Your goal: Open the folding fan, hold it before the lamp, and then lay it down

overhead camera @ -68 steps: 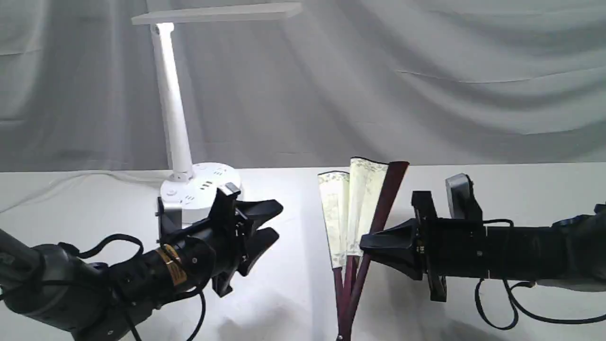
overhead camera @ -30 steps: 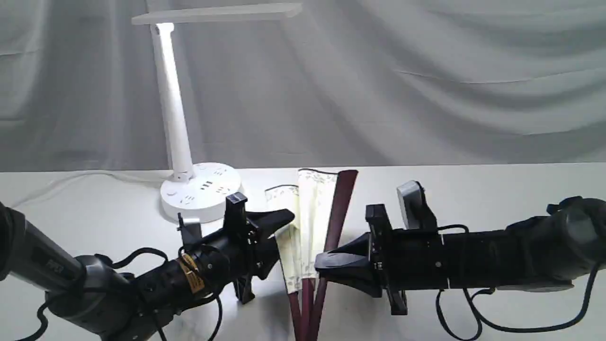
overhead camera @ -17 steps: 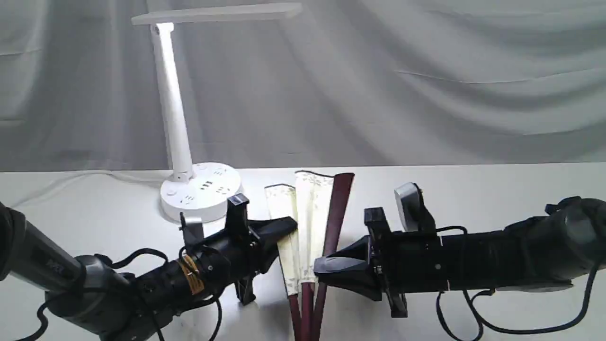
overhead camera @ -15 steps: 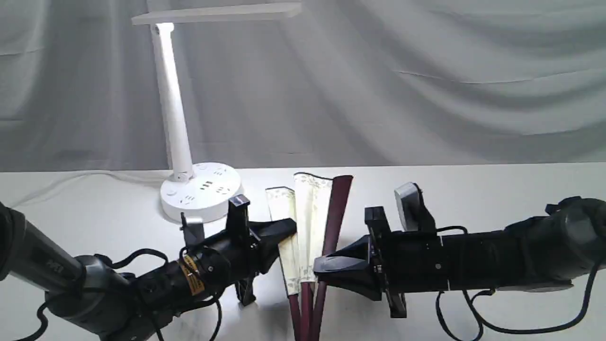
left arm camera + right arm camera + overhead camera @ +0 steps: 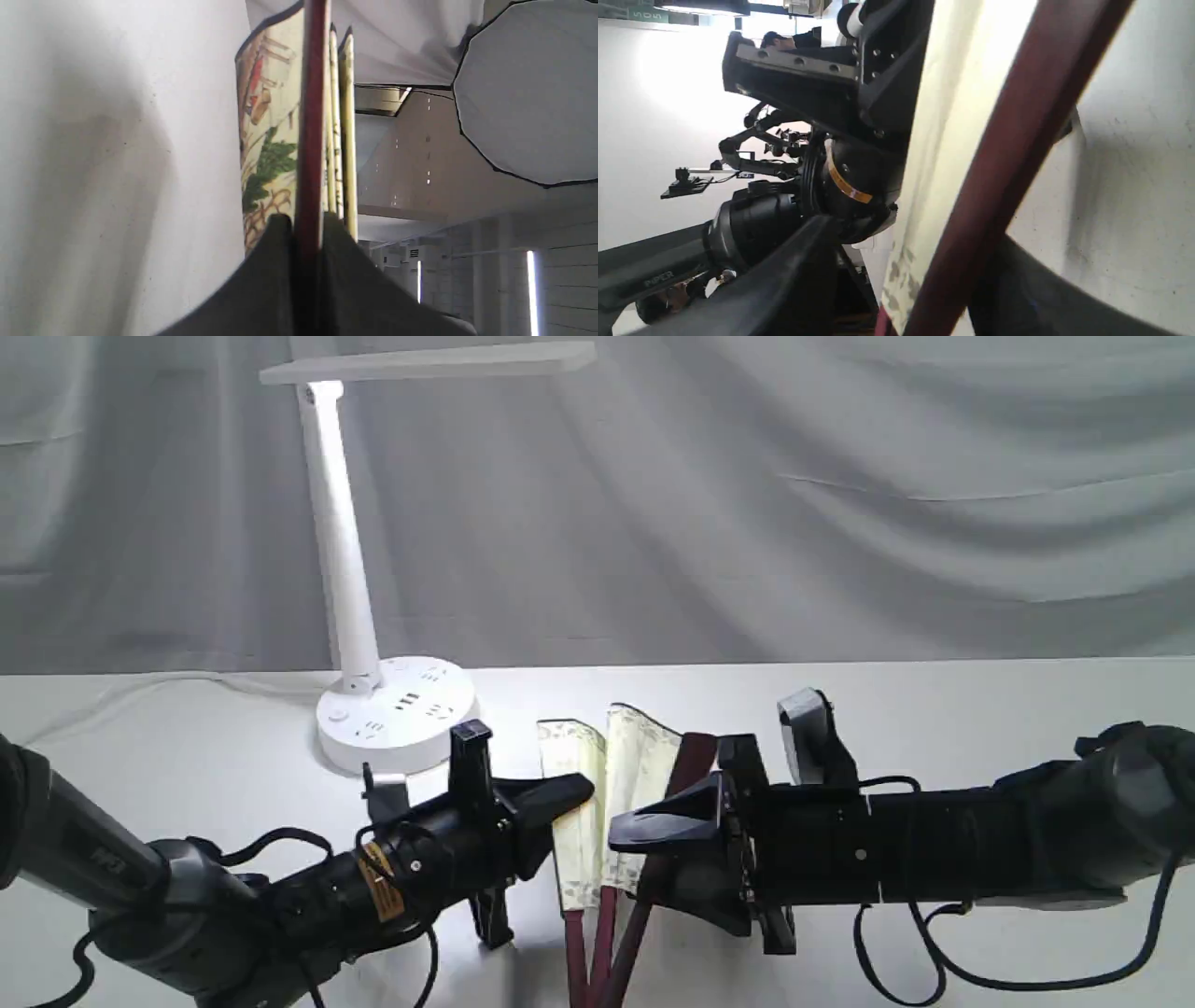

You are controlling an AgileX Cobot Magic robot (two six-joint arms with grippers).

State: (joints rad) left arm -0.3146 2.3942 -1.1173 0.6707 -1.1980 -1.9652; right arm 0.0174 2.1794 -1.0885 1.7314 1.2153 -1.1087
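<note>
Grey draped backdrop (image 5: 840, 523) behind a white bench (image 5: 980, 700). Lamp (image 5: 341, 551) stands on the bench beyond the left gripper (image 5: 571, 796), well apart from it. Folding fan (image 5: 635, 770) is partly spread, leaf up, between the two grippers. Left jaws are clamped tight on one maroon guard. Right gripper (image 5: 635, 859): jaws wide apart, the other guard passing between them, not pinched.

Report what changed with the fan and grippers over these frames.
The right gripper carried the folding fan leftward to the left gripper, which shut on its outer guard. The right gripper then opened and the fan sagged lower. The lamp stayed put.
</note>
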